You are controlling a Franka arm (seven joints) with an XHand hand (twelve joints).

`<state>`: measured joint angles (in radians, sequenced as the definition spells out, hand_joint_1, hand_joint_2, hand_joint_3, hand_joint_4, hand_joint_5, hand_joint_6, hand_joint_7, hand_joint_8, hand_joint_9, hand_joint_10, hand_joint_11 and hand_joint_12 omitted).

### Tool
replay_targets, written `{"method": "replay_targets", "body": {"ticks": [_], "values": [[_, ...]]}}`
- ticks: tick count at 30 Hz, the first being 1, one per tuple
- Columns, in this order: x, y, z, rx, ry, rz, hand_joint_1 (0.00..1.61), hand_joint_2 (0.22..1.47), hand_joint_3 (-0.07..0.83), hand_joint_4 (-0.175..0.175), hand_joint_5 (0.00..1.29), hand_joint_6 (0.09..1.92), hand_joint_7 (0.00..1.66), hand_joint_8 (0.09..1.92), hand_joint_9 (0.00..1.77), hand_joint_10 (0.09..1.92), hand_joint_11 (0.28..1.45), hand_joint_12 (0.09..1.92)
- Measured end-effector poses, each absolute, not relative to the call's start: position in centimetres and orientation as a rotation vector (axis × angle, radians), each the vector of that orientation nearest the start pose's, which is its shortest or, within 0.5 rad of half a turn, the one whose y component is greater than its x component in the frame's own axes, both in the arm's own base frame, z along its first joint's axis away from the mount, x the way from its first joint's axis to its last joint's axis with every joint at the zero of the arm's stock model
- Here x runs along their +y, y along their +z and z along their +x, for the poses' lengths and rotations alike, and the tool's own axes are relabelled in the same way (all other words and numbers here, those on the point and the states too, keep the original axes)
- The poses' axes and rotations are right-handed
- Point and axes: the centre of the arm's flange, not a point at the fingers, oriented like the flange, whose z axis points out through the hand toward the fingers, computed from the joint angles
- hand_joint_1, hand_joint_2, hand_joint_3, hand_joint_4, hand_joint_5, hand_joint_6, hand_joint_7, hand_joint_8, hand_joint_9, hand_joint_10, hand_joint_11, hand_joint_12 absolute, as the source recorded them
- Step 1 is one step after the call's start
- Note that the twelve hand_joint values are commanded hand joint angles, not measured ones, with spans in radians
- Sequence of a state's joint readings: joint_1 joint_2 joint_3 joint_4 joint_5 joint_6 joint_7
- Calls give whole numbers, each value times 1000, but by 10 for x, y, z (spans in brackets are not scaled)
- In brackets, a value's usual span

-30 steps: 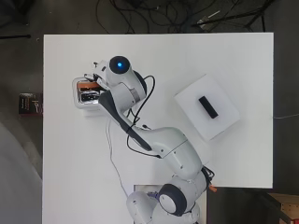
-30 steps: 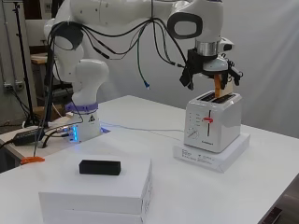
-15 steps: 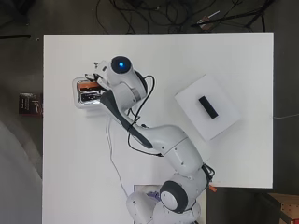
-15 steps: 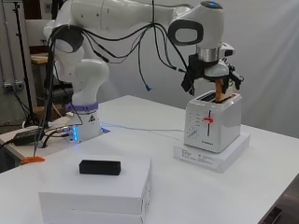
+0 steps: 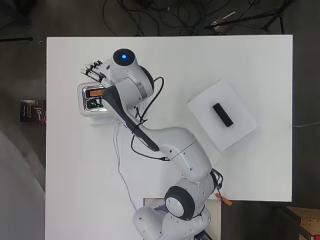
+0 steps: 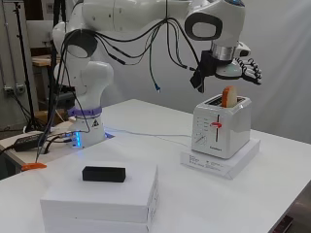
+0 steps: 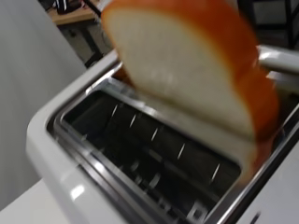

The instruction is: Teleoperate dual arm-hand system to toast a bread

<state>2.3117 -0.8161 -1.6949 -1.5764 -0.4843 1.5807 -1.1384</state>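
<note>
Hand (image 6: pixel 245 68) open above bread (image 6: pixel 229 96) standing in toaster (image 6: pixel 221 127)

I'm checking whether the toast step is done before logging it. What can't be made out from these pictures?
- Overhead view: the arm hides part of the toaster's right end.
- Side view: how deep the bread sits is hidden by the toaster wall.
- Wrist view: the bread is blurred and hides one slot; the hand does not show.
</note>
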Motion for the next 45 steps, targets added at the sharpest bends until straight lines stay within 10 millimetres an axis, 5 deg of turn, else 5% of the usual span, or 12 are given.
{"method": "replay_targets", "body": {"ticks": [5,13,19,22,24,27,30,35,36,38,40,45], "values": [[112,484,625,2447,162,2416,31,1050,11,1,232,87,310,87,412,87,405,87],[120,402,565,2246,-159,2620,0,1072,3,-5,260,87,279,87,332,87,373,87],[72,528,541,2059,101,2689,0,1041,-10,9,318,87,297,87,331,87,372,87],[39,550,538,1807,96,2755,0,1025,-13,17,330,87,295,87,329,87,375,87],[15,530,549,1645,28,2824,0,1018,-14,21,335,87,291,87,328,87,380,87],[-15,457,574,1473,-120,2942,0,1012,-12,23,342,87,286,87,328,87,388,87],[-8,392,590,1471,-193,3033,0,1008,-10,23,353,87,283,87,328,87,394,87],[4,366,596,1568,-192,3010,0,994,-4,28,454,87,407,87,569,87,533,87],[5,364,596,1586,-203,2995,0,1012,-12,29,526,87,673,87,770,374,593,447],[8,360,593,1588,-229,2988,0,1023,-6,85,817,87,976,1092,1080,1408,775,1456],[7,357,589,1568,-237,2988,0,1032,-5,149,987,311,1082,1719,1247,1796,895,1810],[1,343,590,1495,-251,3027,38,1077,2,175,866,1479,1206,1920,1407,1919,1092,1919]]}}
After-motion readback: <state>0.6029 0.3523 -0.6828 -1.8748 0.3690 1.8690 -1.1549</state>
